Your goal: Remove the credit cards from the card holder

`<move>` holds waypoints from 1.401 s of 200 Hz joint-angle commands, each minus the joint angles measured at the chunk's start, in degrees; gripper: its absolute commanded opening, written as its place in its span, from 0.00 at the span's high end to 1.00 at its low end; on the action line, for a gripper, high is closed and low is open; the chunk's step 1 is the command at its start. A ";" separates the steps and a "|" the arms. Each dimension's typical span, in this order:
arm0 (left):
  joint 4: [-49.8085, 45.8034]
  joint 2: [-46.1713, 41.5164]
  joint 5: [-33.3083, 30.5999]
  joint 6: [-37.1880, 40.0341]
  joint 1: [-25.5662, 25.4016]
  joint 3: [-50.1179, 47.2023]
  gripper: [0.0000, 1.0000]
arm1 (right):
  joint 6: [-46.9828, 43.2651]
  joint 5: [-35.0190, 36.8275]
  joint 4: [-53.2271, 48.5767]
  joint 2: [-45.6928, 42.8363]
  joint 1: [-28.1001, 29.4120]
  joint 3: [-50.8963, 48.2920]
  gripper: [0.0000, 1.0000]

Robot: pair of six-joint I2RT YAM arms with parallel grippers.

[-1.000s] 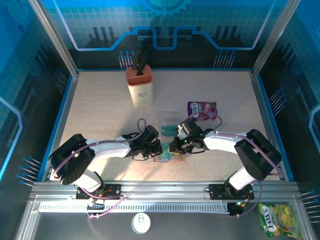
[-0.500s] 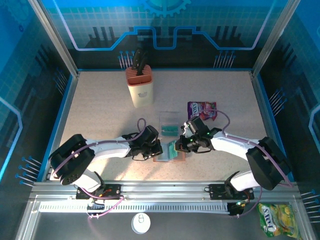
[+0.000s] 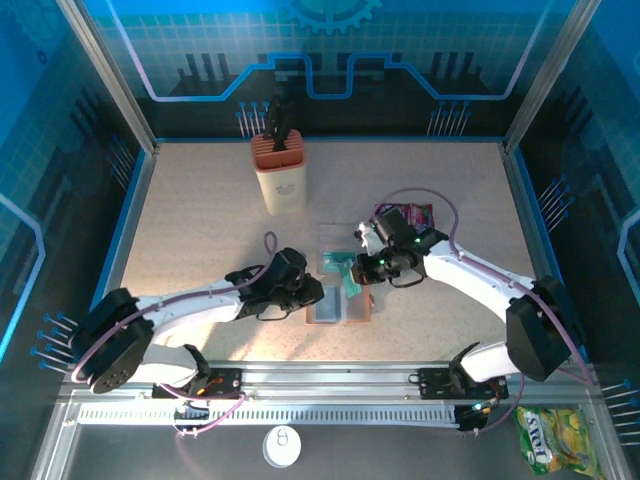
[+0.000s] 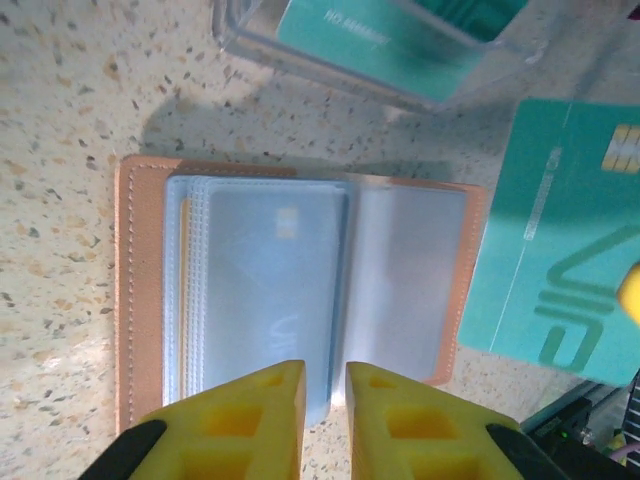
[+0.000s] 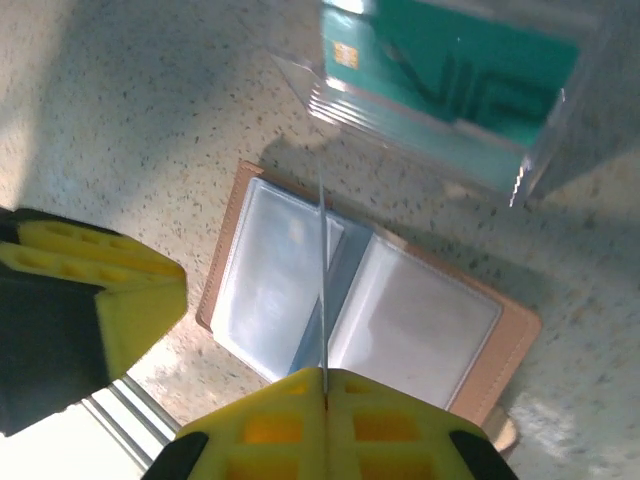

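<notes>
- My right gripper (image 5: pixel 325 385) is clamped fully together on 1 credit card (image 4: pixel 565 240), pinching it by 1 edge. The wrist view shows the card edge-on as a thin line rising from the pads.
- The held credit card hangs over the right half of the card holder (image 4: pixel 300 290), clear of its pockets.
- My left gripper (image 4: pixel 325 385) has its jaws parted by a narrow slit over the left side of the holder. I see nothing pinched between them.
- The card holder lies open and flat on the table (image 3: pixel 200 220), close to the near edge at about mid-width, between my 2 arms.
- A sleeved card (image 4: pixel 270 290) shows through the left pocket, so I judge the task is not finished.
- The clear box (image 5: pixel 520 150) sits just beyond the holder's far edge, with boxed cards (image 5: pixel 470 75) inside.
- Risk 1: the hold is on a thin edge, so the card could pivot or slip if it knocks the box wall.
- Risk 2: my left jaws are loose, so the holder may slide or fold if nudged.
- Risk 3: the 2 grippers work close together, so a careless reach could make them collide.
</notes>
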 commanded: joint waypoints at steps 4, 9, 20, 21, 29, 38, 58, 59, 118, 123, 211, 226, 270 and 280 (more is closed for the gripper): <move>-4.70 -5.57 -4.68 4.27 0.46 -0.84 0.75 | -14.62 3.62 -7.81 2.18 -0.64 4.90 1.00; -5.79 -6.78 -5.38 5.23 0.57 -0.81 0.73 | -16.75 4.44 -8.34 2.49 -0.65 5.58 1.00; -8.16 -9.33 -7.29 7.37 0.75 -0.40 0.70 | -21.68 5.66 -9.21 3.03 -0.66 6.86 1.00; -8.43 -9.84 -7.29 7.62 0.81 -0.35 0.70 | -22.14 5.75 -9.31 3.10 -0.64 6.99 1.00; -10.12 -11.65 -8.56 9.35 0.97 -0.05 0.67 | -25.53 6.85 -10.28 3.69 -0.64 8.11 1.00; -11.55 -14.06 -9.70 11.28 1.19 0.22 0.61 | -28.98 8.47 -11.25 4.62 -0.71 9.41 1.00; -12.23 -19.67 -10.88 14.62 2.34 -0.51 0.48 | -36.28 10.23 -13.95 7.74 -0.89 12.58 1.00; -12.18 -19.93 -10.93 14.76 2.44 -0.58 0.47 | -36.52 10.32 -14.09 7.91 -0.89 12.75 1.00; -15.63 -30.82 -12.74 24.19 4.31 -0.59 0.22 | -53.92 11.46 -20.57 15.91 -0.84 21.12 1.00; -16.04 -31.18 -12.74 24.73 4.35 -0.40 0.20 | -55.16 11.34 -20.96 16.42 -0.80 21.77 1.00; -19.51 -33.34 -15.16 22.53 4.31 -0.12 0.16 | -65.13 10.57 -31.90 28.78 -0.96 39.97 1.00; -19.67 -33.69 -15.10 21.92 4.35 -0.45 0.16 | -65.47 10.58 -33.39 30.83 -1.09 42.90 1.00; -19.61 -35.96 -15.54 20.09 4.33 -1.83 0.16 | -65.89 8.77 -35.15 34.82 -1.06 47.92 0.98; -19.62 -36.41 -15.67 19.92 4.32 -2.05 0.16 | -65.85 8.18 -35.32 35.52 -0.98 48.53 0.98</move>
